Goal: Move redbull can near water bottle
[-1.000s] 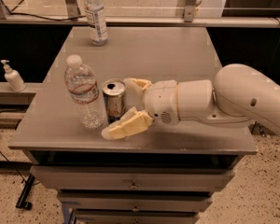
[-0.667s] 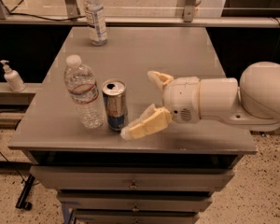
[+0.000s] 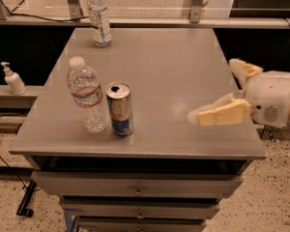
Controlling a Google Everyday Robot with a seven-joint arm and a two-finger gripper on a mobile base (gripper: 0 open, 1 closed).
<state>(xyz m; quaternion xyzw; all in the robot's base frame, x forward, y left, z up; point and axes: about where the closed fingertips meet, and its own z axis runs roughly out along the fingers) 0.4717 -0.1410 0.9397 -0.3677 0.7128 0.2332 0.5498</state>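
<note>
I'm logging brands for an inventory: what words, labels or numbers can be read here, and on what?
No text reads clearly.
The can: red mark on blue and silver, lettering too blurred.
The water bottle beside it: white label with red bands, print too blurred.
The far bottle: white-and-blue label, print too small.
The pump bottle: no text visible.
The gripper, open over the right side of the table: no markings.

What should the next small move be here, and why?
Probably just draw the gripper off the table and stop. The can stands upright right beside the water bottle, and the gripper is open, holds nothing and sits well to their right.
</note>
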